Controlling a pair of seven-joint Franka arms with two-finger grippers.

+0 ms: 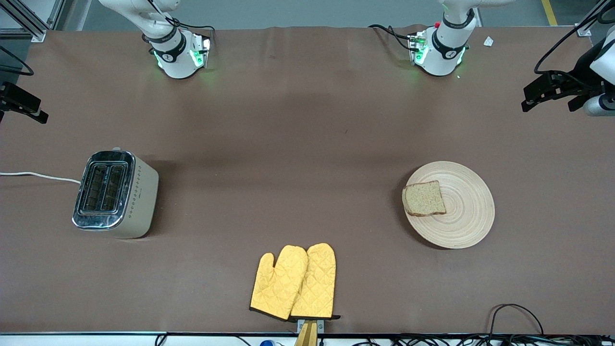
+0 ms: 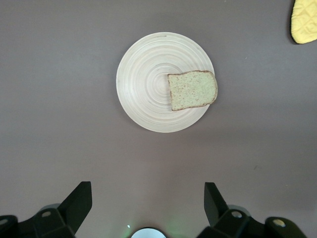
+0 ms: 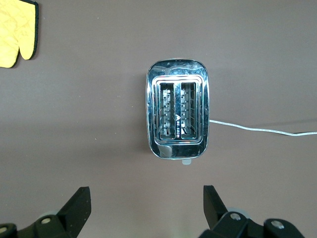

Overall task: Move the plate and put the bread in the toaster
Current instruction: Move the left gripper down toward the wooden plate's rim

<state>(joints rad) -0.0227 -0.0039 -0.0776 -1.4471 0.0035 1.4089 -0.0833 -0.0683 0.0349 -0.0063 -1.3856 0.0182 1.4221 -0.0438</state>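
The round light wooden plate (image 1: 461, 211) lies toward the left arm's end of the table. The slice of brown bread (image 1: 424, 198) lies flat on the plate's edge that faces the table's middle. Both show in the left wrist view, the plate (image 2: 146, 84) and the bread (image 2: 192, 90). The cream toaster (image 1: 117, 194) with a chrome top and two empty slots stands toward the right arm's end; it also shows in the right wrist view (image 3: 177, 115). My left gripper (image 2: 147, 191) is open and empty, high over the table beside the plate. My right gripper (image 3: 146, 193) is open and empty, high beside the toaster.
A pair of yellow oven mitts (image 1: 294, 282) lies at the table's edge nearest the front camera, midway between toaster and plate. The toaster's white cord (image 1: 38, 176) runs off the right arm's end of the table. Both my arms reach in from the table's two ends.
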